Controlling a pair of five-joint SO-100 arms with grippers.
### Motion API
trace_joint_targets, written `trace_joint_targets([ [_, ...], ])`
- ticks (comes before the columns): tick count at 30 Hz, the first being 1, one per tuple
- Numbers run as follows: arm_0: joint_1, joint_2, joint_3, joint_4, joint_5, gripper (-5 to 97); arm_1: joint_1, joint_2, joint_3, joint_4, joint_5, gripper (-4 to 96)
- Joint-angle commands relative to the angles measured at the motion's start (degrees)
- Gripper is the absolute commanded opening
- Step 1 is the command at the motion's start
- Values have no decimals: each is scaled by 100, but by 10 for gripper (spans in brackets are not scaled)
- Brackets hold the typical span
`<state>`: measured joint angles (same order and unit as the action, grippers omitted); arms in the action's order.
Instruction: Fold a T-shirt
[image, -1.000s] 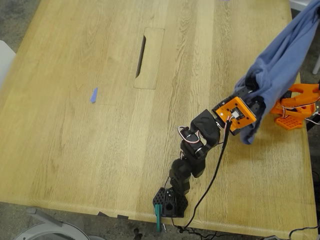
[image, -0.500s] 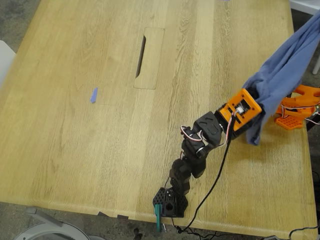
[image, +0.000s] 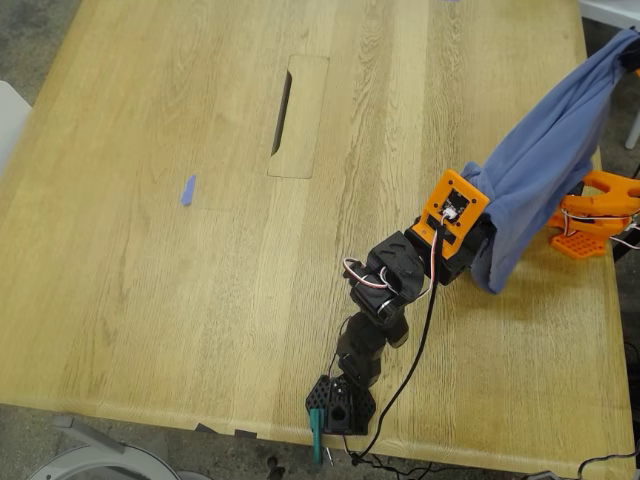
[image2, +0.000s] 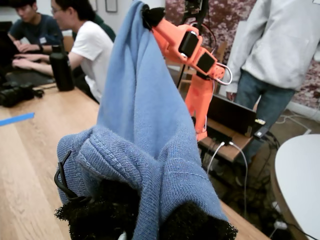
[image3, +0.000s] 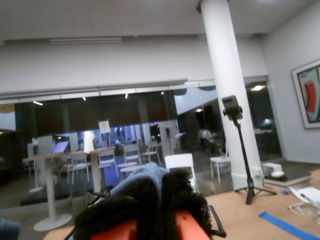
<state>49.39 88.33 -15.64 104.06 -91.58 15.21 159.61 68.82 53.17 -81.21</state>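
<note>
The first gripper (image2: 145, 220) is clamped on a bunched end of the T-shirt (image: 545, 165), cloth hiding its jaws; the shirt stretches up from it to the second gripper (image3: 160, 200), closed on the other end and cut off at the exterior view's edge

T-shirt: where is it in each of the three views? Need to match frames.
Exterior view: T-shirt hangs stretched over the table's right edge.
First wrist view: fills the centre, bunched at my first gripper.
Second wrist view: a small blue fold at my second gripper.
Shared landmark: the wooden table.
</note>
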Motion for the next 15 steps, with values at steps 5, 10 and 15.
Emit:
trace_joint_targets([
  [5, -343, -18, -378, 167, -396, -3, -299, 281, 598, 18, -35, 11],
  [10, -475, 185, 352, 176, -624, -3, -369, 352, 703, 123, -35, 11],
  [15, -606, 1037, 1951, 141, -896, -3, -457, 439, 923, 202, -53, 10],
])
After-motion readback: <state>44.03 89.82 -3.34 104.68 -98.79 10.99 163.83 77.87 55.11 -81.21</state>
